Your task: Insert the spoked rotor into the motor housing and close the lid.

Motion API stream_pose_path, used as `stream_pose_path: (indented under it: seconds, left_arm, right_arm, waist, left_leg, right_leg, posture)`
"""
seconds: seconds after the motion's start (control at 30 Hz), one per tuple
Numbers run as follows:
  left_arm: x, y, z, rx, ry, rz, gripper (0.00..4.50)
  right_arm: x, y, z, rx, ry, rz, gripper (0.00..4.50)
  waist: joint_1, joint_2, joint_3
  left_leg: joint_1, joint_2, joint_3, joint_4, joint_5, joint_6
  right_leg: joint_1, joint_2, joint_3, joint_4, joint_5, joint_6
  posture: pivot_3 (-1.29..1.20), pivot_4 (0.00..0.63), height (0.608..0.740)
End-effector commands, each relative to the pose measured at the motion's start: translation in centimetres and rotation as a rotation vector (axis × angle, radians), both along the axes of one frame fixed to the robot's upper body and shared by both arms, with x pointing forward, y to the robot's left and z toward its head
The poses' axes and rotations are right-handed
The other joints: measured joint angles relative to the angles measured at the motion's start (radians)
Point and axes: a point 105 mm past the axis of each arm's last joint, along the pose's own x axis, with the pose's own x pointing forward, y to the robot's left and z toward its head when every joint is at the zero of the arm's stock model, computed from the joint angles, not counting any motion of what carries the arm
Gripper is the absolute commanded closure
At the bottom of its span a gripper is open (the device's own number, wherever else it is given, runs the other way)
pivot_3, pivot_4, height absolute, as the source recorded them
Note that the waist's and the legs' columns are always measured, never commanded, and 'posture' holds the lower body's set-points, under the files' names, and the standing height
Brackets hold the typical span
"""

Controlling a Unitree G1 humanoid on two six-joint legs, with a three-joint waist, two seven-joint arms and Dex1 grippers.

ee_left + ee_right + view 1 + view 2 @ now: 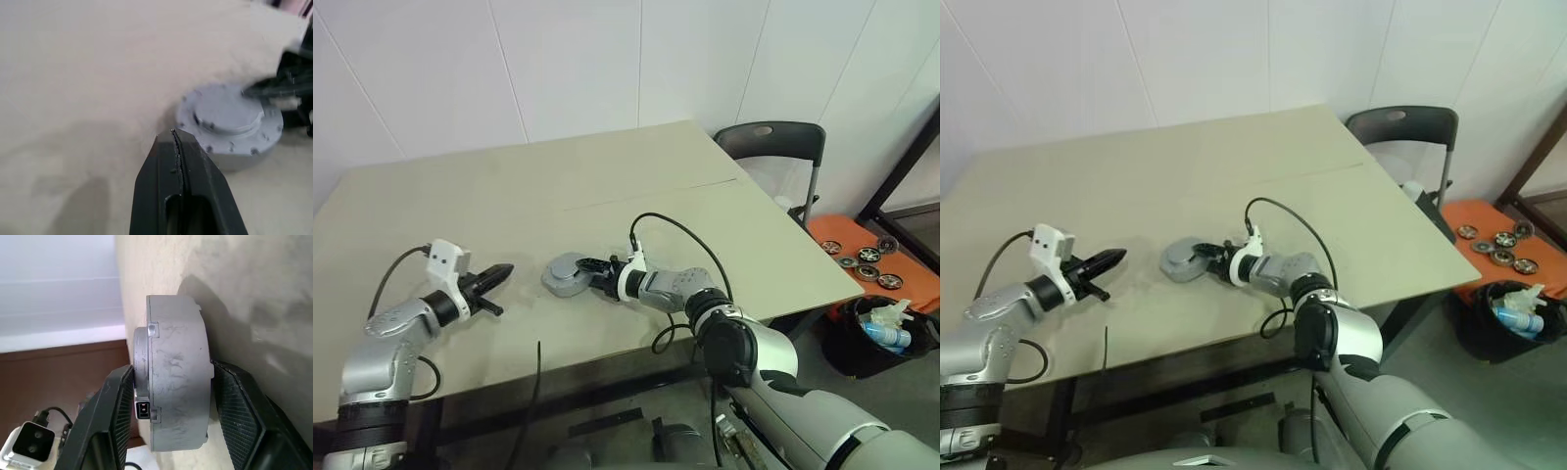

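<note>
Lid point(226, 111) sits closed on motor housing point(568, 275), mid-table point(509, 196); rotor judged inside. Right gripper point(168, 396) clamps housing. Left gripper point(497, 273), clenched empty, beside housing. Remaining: release.

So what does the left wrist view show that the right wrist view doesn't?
Left wrist view alone: the closed lid from above, with its raised centre and ring of bolts, and the left tool, shut and apart from the motor housing. Right wrist view alone: the housing's side wall with a small connector, and the right tool's fingers on either side of it. Both: the closed housing on the beige table.
</note>
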Motion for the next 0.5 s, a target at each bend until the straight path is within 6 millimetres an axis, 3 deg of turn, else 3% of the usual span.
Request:
stream_pose_path:
  seconds: [0.03,0.13,0.3,0.5]
  left_arm:
    - [-0.2,1.1,1.7,0.004,-0.043,0.029,4.50]
    - [-0.4,1.4,1.9,0.001,-0.043,0.039,4.50]
    - [-0.6,1.2,2.8,-0.029,-0.064,0.050,4.50]
    - [-1.0,1.3,2.4,-0.055,-0.046,0.068,4.50]
  right_arm:
    - [0.6,-0.6,0.6,0.019,-0.020,-0.024,2.39]
    - [0.7,-0.2,1.3,0.060,-0.033,-0.028,2.39]
    - [1.1,0.5,4.0,0.190,-0.086,-0.014,2.39]
    - [1.4,1.0,5.7,0.273,-0.118,-0.015,2.39]
  waist:
    - [-0.001,0.000,0.000]
    - [-0.002,0.000,0.000]
    - [-0.004,-0.001,0.001]
    - [-0.008,-0.001,0.001]
  left_leg:
    - [0.000,0.000,0.000,0.000,0.000,0.000]
    - [-0.001,0.000,0.000,0.000,0.000,0.000]
    - [-0.005,0.000,0.000,0.000,0.000,0.000]
    - [-0.007,0.001,0.000,0.000,0.000,0.000]
  right_leg:
    - [0.000,0.000,0.000,0.000,0.000,0.000]
    - [-0.001,0.000,0.000,0.000,0.000,0.000]
    - [-0.005,0.001,0.000,0.000,0.001,-0.002]
    - [-0.008,0.001,0.000,0.000,0.001,-0.002]
  posture:
    - [0.00,0.000,0.740]
    - [0.00,0.000,0.740]
    - [0.00,0.000,0.740]
    - [0.00,0.000,0.740]
